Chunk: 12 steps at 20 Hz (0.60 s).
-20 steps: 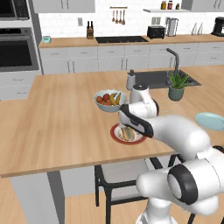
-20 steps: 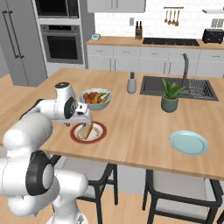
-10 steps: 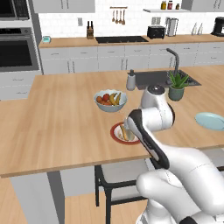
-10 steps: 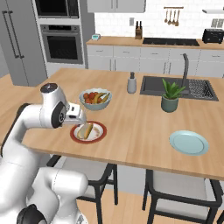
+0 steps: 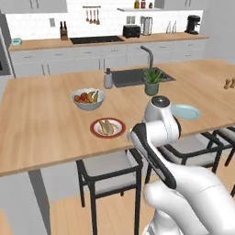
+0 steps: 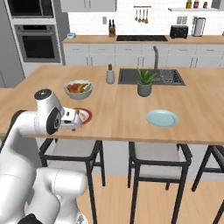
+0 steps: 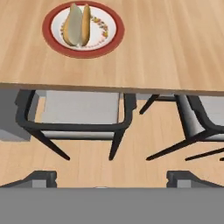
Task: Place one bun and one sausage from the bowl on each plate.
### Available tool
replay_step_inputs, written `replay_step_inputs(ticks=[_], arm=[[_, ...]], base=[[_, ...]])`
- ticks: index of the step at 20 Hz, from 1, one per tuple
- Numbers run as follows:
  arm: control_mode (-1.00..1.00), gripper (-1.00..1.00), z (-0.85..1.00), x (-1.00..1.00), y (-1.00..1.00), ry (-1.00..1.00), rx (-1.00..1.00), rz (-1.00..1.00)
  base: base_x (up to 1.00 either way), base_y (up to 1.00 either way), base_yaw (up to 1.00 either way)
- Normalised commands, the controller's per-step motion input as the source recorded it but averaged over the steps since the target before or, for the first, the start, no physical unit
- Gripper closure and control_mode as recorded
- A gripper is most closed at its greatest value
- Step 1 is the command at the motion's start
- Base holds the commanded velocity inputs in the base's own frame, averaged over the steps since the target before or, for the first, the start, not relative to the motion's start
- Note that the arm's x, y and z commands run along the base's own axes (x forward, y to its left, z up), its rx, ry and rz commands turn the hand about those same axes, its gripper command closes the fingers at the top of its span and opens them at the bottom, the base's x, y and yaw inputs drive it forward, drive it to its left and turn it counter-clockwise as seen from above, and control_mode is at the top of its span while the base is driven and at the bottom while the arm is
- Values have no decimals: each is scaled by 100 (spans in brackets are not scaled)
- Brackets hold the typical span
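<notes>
1. The small round white plate with a red rim (image 7: 52,41) lies on the wooden island counter (image 5: 41,124) near its front edge. It carries a pale tan oblong bun (image 7: 72,29) with a slim orange-brown piece, seemingly the sausage (image 7: 86,25), pressed against its side.
2. The plain pale blue round plate (image 6: 162,118) sits well apart from it and is bare.
3. The robot's two-finger gripper (image 7: 111,177) hangs out past the counter edge above the dark-framed stools (image 7: 74,113), jaws spread wide and holding nothing.
4. Judged from this, one plate is served; the blue one still needs a bun and a sausage.
5. A pale grey-white bowl of coloured fruit (image 5: 88,98) stands behind the red-rimmed plate.
</notes>
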Motion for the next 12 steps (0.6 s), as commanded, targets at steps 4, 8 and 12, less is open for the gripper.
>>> replay_step_inputs(ticks=[4, 8, 12], arm=[[100, -100, 0, 0, 0, 0, 0, 0], [100, -100, 0, 0, 0, 0, 0, 0], [100, -100, 0, 0, 0, 0, 0, 0]], base=[[-11, -88, -54], [13, -100, -42], [41, -100, -15]])
